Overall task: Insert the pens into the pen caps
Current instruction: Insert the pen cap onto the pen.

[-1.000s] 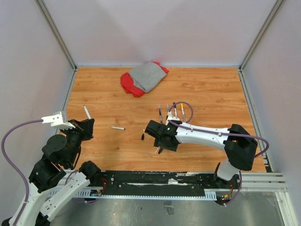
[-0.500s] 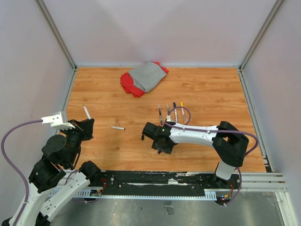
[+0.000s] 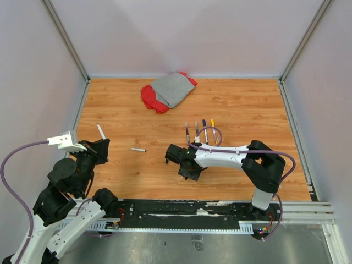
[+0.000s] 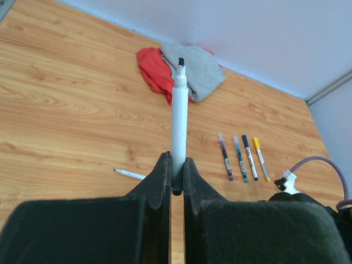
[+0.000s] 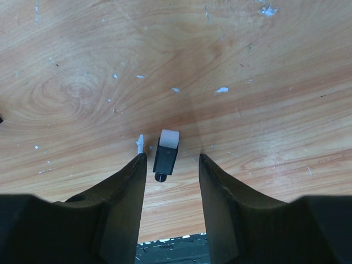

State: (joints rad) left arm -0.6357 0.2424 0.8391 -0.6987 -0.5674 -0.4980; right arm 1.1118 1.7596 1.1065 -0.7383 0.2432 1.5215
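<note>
My left gripper (image 4: 177,165) (image 3: 94,147) is shut on the lower end of a white pen (image 4: 179,118) (image 3: 100,131), which stands upright with its dark tip up. In the right wrist view a short black pen cap (image 5: 166,151) with a white end lies flat on the wood. My right gripper (image 5: 171,159) (image 3: 187,174) is open around it, with a gap on each side. From the top view this cap is hidden under the gripper. Another dark cap (image 3: 166,160) lies just left of it. Several pens (image 3: 201,132) (image 4: 242,158) lie in a row behind the right arm.
A small white pen (image 3: 137,149) (image 4: 131,174) lies between the arms. A red and grey cloth (image 3: 168,91) (image 4: 187,74) sits at the back. White scraps (image 5: 141,144) dot the wood by the right fingers. The black rail (image 3: 181,209) borders the near edge.
The right gripper's jaws have narrowed, and the right arm has folded leftward as it settled down over the cap. The left arm and its pen have barely moved.
</note>
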